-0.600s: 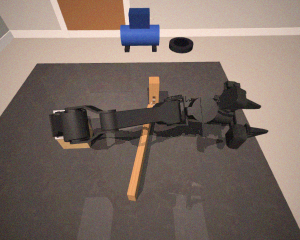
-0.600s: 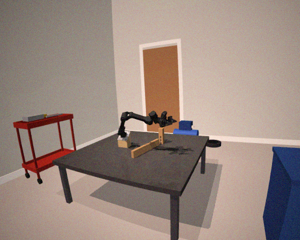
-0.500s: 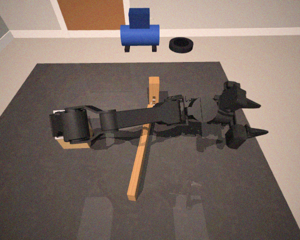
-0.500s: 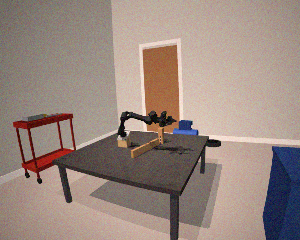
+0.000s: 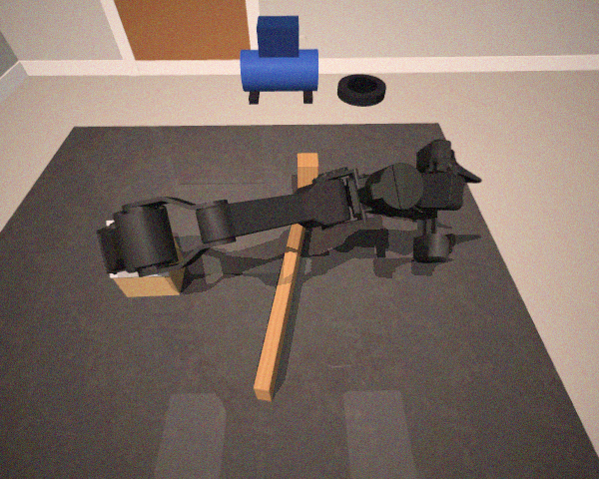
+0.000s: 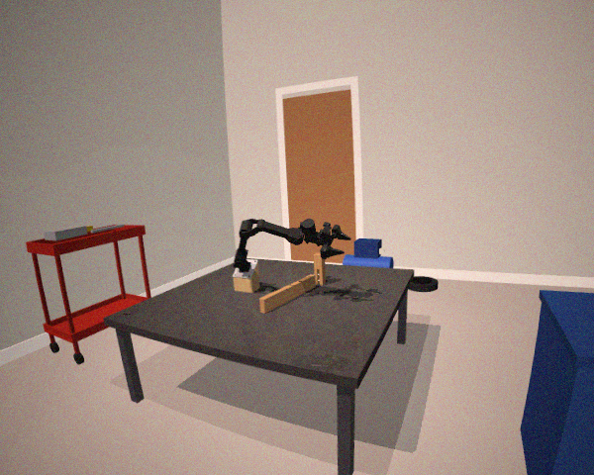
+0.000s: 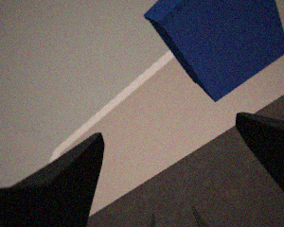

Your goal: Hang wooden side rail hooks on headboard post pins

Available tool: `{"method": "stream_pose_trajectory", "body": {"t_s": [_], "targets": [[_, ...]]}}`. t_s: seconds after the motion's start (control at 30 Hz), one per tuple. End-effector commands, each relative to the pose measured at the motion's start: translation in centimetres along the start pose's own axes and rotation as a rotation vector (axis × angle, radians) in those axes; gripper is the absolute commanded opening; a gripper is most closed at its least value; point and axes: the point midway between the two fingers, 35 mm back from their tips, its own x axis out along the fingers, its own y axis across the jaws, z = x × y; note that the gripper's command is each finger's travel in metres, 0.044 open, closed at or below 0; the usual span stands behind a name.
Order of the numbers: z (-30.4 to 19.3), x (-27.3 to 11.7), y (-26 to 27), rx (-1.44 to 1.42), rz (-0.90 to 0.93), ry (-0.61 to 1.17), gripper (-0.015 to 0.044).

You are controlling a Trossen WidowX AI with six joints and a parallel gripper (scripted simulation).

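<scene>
The wooden side rail point(image 5: 277, 329) point(image 6: 287, 296) slopes from its far end on the table to the headboard post point(image 5: 307, 161) point(image 6: 320, 261), which stands upright. In the exterior view the rail's near end meets the post's lower part at the slot. The hooks and pins cannot be made out; in the top view the arm covers that joint. My gripper point(image 5: 473, 209) point(image 6: 346, 244) point(image 7: 168, 129) is open and empty, high above the table and to the right of the post, with its fingers wide apart. Neither rail nor post shows in the wrist view.
The arm's base block point(image 5: 148, 285) point(image 6: 246, 284) stands on the dark table point(image 5: 418, 360) point(image 6: 307, 337) left of the rail. The arm passes over the rail and in front of the post. A blue cabinet point(image 6: 547, 388) point(image 7: 222, 47) stands beyond the table's edge.
</scene>
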Motion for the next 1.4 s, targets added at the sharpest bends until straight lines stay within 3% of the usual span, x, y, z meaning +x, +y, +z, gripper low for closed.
{"method": "stream_pose_trajectory", "body": {"t_s": [0.0, 0.5, 1.03, 1.37], "targets": [[-2.7, -1.0, 1.8, 0.161, 0.014, 0.086, 0.044], [-12.6, -6.8, 7.3, 0.772, -0.101, 0.399, 0.044], [-23.1, -15.0, 8.7, 1.301, -0.513, 0.561, 0.044], [-26.2, -20.8, 8.8, 1.559, -0.762, 0.575, 0.044]]}}
